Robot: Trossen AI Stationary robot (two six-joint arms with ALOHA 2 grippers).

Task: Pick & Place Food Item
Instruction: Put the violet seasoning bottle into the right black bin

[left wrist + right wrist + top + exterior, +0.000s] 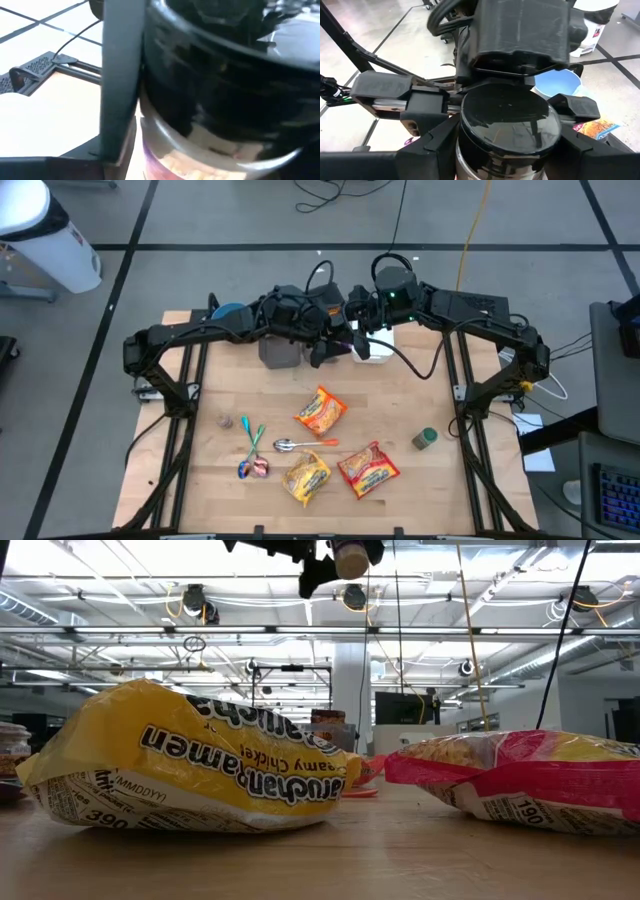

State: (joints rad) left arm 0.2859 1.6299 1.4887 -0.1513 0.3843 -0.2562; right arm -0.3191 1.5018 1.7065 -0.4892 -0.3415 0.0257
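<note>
A jar with a black lid (pixel 507 117) is held high above the far middle of the table, where both arms meet. It shows at the top of the low view (pixel 350 558) and fills the left wrist view (pixel 220 85). My left gripper (pixel 328 346) reaches it level from the table's left. My right gripper (pixel 358 330) comes nearly level from the table's right. Only the right one stands shut around the jar. My left gripper has one finger (pixel 427 107) on each side of the jar, at about the height of the lid's rim (pixel 470 107), coming level from the table's left. The jar is upright and clear of the table. My right gripper has its two fingers (pixel 427 150) on opposite sides of the jar's body (pixel 470 160) below the lid, coming nearly level from the table's right. The lid faces its wrist camera.
Three ramen packets lie on the near half of the table (pixel 320 412) (pixel 306 478) (pixel 368 468), with a spoon (pixel 295 445) between them and a small green-lidded jar (pixel 425 439) to the right. A grey container (pixel 280 352), a white box (pixel 375 345) and a blue bowl (pixel 230 311) stand at the far side.
</note>
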